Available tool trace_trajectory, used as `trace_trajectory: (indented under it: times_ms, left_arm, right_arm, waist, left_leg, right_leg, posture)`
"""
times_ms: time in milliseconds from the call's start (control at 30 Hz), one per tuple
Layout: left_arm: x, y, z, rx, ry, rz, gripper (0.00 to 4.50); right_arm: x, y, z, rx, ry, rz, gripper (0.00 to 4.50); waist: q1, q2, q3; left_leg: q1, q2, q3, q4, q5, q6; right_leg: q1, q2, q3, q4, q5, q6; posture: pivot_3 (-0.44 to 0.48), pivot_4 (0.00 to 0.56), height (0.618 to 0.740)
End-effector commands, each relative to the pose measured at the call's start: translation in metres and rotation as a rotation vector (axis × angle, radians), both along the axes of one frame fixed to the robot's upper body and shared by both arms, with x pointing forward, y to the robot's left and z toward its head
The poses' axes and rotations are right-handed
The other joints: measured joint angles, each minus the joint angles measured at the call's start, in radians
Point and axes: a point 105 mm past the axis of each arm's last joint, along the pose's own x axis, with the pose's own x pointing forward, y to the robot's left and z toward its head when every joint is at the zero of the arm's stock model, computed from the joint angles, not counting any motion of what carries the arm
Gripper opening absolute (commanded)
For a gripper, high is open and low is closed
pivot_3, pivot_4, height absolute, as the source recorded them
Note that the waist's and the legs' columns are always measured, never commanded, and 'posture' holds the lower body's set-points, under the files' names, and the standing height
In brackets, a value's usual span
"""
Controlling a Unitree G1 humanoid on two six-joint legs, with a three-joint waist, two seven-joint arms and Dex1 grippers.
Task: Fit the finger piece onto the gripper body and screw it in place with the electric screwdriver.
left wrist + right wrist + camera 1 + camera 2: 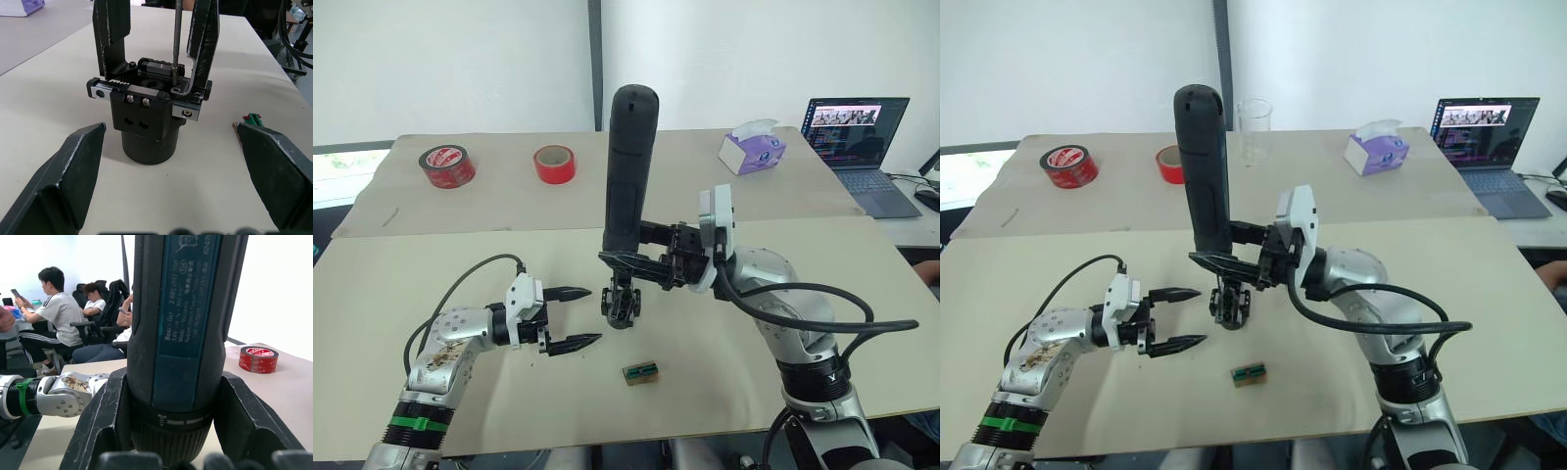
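- Standing upright near the middle of the pale beige tabletop [431, 284]: small black blocky gripper body [146, 122] on a round black base, with a toothed rail across its top, silver screw heads on its front face and two textured black fingers rising from it.
- Being held vertically above that body: thick black cylindrical electric screwdriver [628, 166] with a rounded top and a blue-green label panel with printed text; thin metal bit [176, 39] reaching down to the top of the body, between the two upright fingers.
- Grasping the screwdriver's lower barrel: right gripper [171, 431], fingers clamped on both sides of it.
- Hovering just beside the gripper body, on the robot's left: left gripper [576, 317], released, pointed black fingers spread wide and touching nothing.
- Lying flat on the tabletop near the body, towards the robot: tiny green-brown rectangular block [641, 373].
- Sitting well apart at the far side: two red rolls of tape [447, 165], a purple tissue box [753, 150], a clear plastic cup [1254, 127] and an open laptop [862, 137].
- Sitting in chairs in the right wrist view's background: several people [58, 313].
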Motion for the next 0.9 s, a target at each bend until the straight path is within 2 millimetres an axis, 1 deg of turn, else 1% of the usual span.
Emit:
trace_trajectory:
  times_ms: [33,900]
  left_arm:
    - [-0.0011,-0.0022,0.0026,0.000,-0.024,-0.008,4.50]
    - [-0.0006,-0.0053,0.0025,-0.010,-0.024,-0.007,4.50]
  right_arm:
    - [-0.0119,0.0004,0.0180,0.057,-0.094,0.032,1.93]
    - [-0.0097,-0.0008,0.0164,0.049,-0.105,0.023,1.93]
  waist:
    - [0.000,0.000,0.000]
    - [0.000,0.000,0.000]
  left_leg:
    - [0.000,0.000,0.000,0.000,0.000,0.000]
    - [0.000,0.000,0.000,0.000,0.000,0.000]
  right_leg:
    - [0.000,0.000,0.000,0.000,0.000,0.000]
    - [0.000,0.000,0.000,0.000,0.000,0.000]
  posture:
    - [0.000,0.150,0.740]
    - [0.000,0.150,0.740]
